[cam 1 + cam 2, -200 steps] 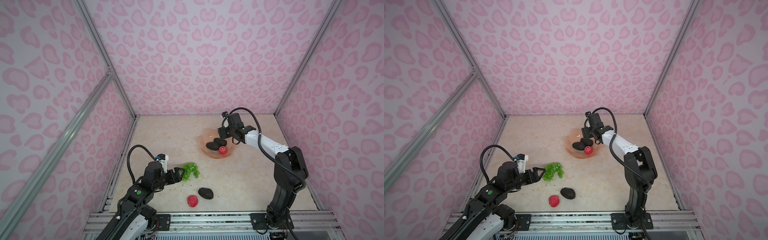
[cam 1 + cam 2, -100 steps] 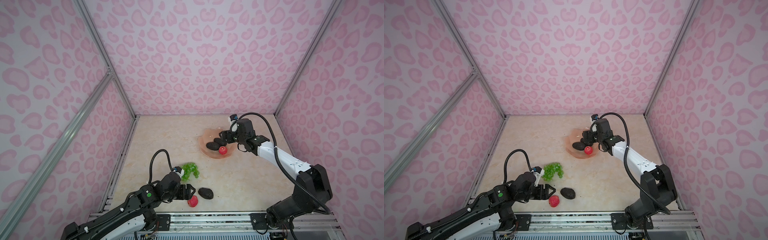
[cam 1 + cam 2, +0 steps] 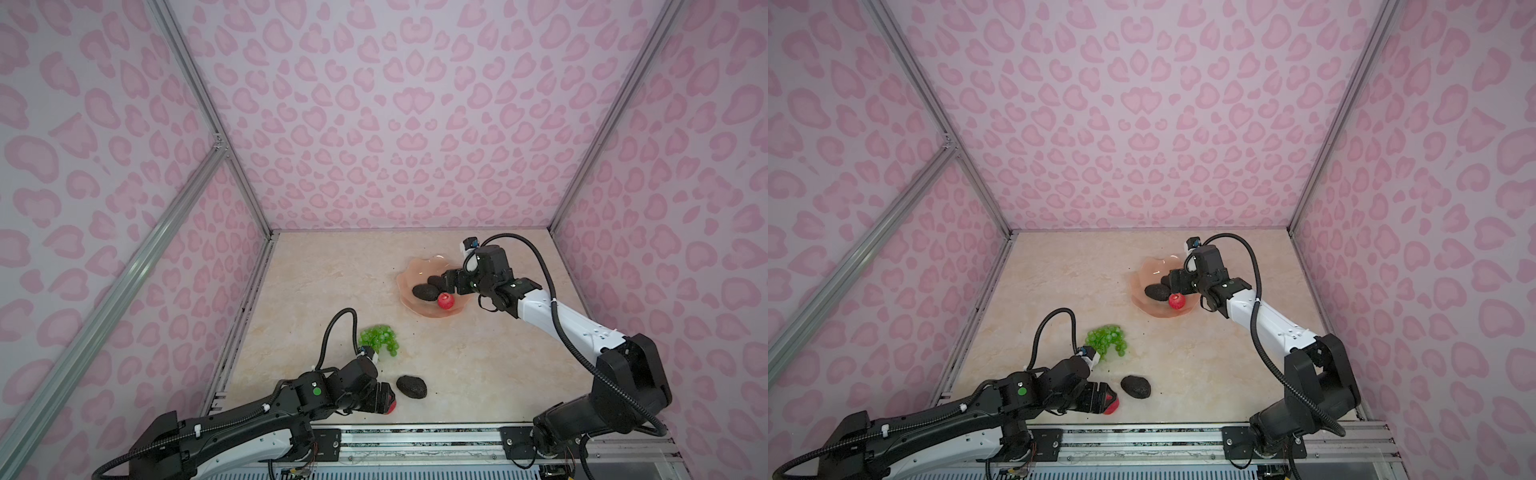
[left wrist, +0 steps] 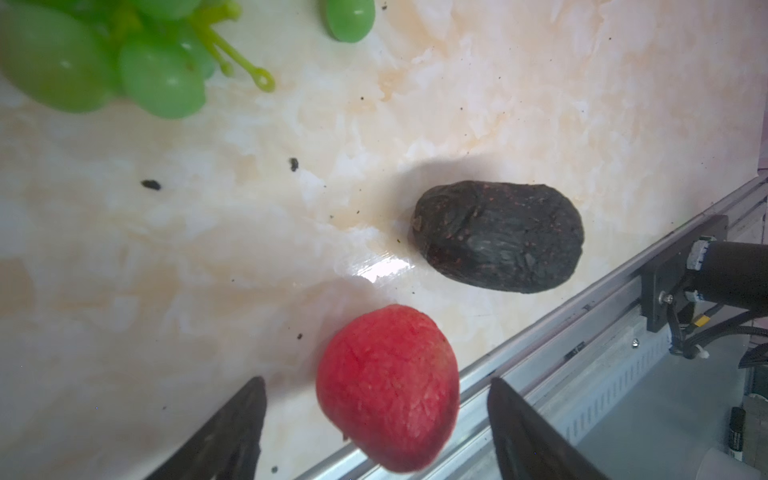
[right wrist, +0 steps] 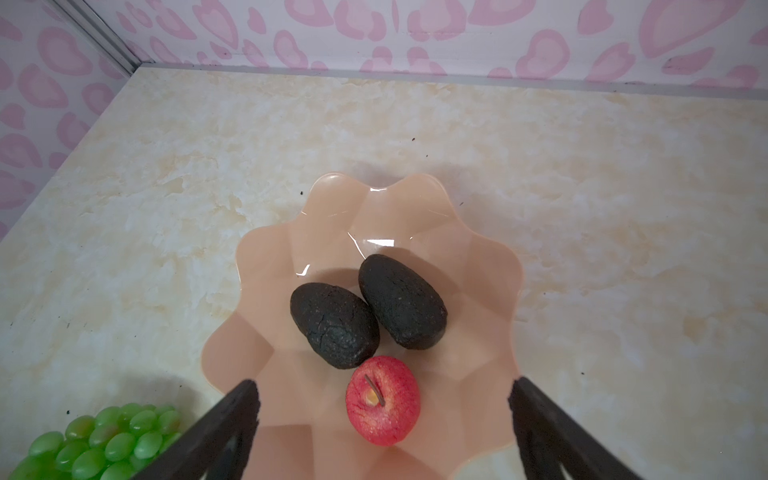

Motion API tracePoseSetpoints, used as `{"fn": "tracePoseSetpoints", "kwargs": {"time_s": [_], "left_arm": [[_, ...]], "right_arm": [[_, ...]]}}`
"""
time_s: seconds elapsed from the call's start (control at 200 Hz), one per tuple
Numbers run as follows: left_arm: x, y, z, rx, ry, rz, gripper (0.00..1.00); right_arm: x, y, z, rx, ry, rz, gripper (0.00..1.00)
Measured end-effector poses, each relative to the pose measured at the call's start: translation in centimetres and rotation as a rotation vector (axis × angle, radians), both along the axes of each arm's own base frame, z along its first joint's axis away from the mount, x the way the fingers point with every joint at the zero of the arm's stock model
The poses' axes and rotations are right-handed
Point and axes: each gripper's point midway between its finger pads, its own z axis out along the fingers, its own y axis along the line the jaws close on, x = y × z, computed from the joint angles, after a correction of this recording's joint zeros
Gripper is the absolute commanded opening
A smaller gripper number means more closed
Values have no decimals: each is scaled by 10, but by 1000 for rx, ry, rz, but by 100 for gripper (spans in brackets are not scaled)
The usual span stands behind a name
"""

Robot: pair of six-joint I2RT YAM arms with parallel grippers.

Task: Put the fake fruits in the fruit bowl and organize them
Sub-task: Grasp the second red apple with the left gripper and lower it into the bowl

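Between the spread fingers of the left gripper (image 4: 377, 382) lies a small red, slightly wrinkled round fake fruit (image 4: 386, 386) on the cream marbled tabletop (image 4: 208, 249). The jaws stand apart with a gap on each side of it, so it is straddled and not yet squeezed. Just past the fingertips, off to one side, rests a dark brown-black pebbly fake avocado (image 4: 498, 237), near the red fruit but not touching it. Farther ahead of the jaws is the bunch of translucent bright green plastic grapes (image 4: 83, 54). A silver metal rail (image 4: 582, 332) runs close beside one finger. The right gripper (image 5: 384, 384) hangs over the shallow glossy peach-pink bowl with a wavy scalloped rim (image 5: 490, 266), jaws released wide and grasping nothing. Below and between its fingertips sits a red stemmed fake apple (image 5: 382, 401) inside the bowl. Just beyond the apple two more dark pebbly avocados (image 5: 334, 326) (image 5: 401, 301) lie side by side, touching each other; the nearer one meets the apple. Outside one finger of this gripper, off the bowl, the grapes show again.
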Motion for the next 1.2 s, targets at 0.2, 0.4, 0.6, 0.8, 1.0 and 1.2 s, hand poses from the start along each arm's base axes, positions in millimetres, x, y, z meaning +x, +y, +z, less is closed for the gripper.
{"fn": "tracePoseSetpoints", "kwargs": {"time_s": [0.2, 0.4, 0.6, 0.8, 1.0, 1.2], "left_arm": [[-1, -4, -6, 3, 2, -13, 64], [1, -4, -8, 15, -10, -15, 48], [9, -6, 7, 11, -69, -20, 46], [45, -17, 76, -61, -236, 4, 48], [116, -34, 135, -38, -397, 7, 48], [186, -69, 158, -25, -483, -53, 48]], "right_arm": [[0, -2, -2, -3, 1, -9, 95], [-1, -4, -6, -4, 11, -22, 95], [-4, -7, -7, -5, 14, -26, 94], [-6, -14, -3, 13, 9, -40, 94], [-19, -27, 14, 53, -24, -60, 94], [-42, -40, 30, 70, -64, -83, 95]]}}
